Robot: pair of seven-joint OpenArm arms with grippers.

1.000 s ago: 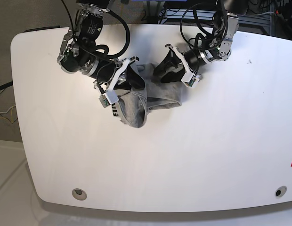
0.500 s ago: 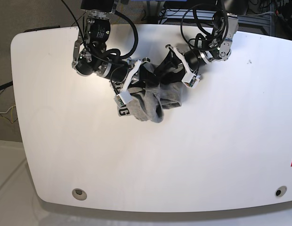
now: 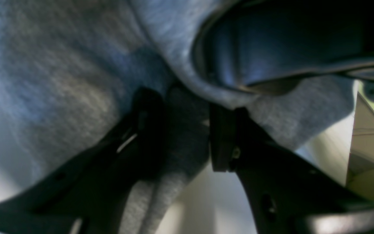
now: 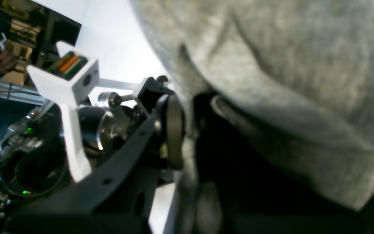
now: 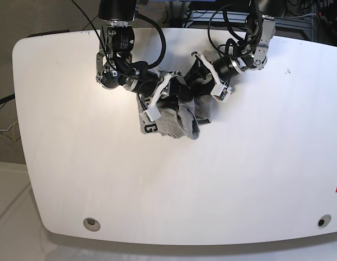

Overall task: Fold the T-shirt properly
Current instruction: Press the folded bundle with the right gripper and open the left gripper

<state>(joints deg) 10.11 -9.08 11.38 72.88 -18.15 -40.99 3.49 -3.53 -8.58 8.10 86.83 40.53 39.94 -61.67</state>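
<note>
The left tool [image 3: 187, 130] is part open at a thick fold of the shirt [image 5: 176, 117], grey cloth between its dark fingers [image 3: 149, 130]; the right tool [image 4: 187, 130] is clamped on a bunched edge, its pad pressed into the cloth. Over the last second the right arm has swung in from the base view's left toward the other, carrying its handful across, so the two tools now sit close together and the shirt has gone from a stretched band to a tight wad between them. That looks like one side being brought over the other, but the result is crumpled rather than flat, so the fold is far from done. Both arms reach in low from the table's [image 5: 239, 179] far edge, wrists angled toward each other, with the shirt lying near that edge.
</note>
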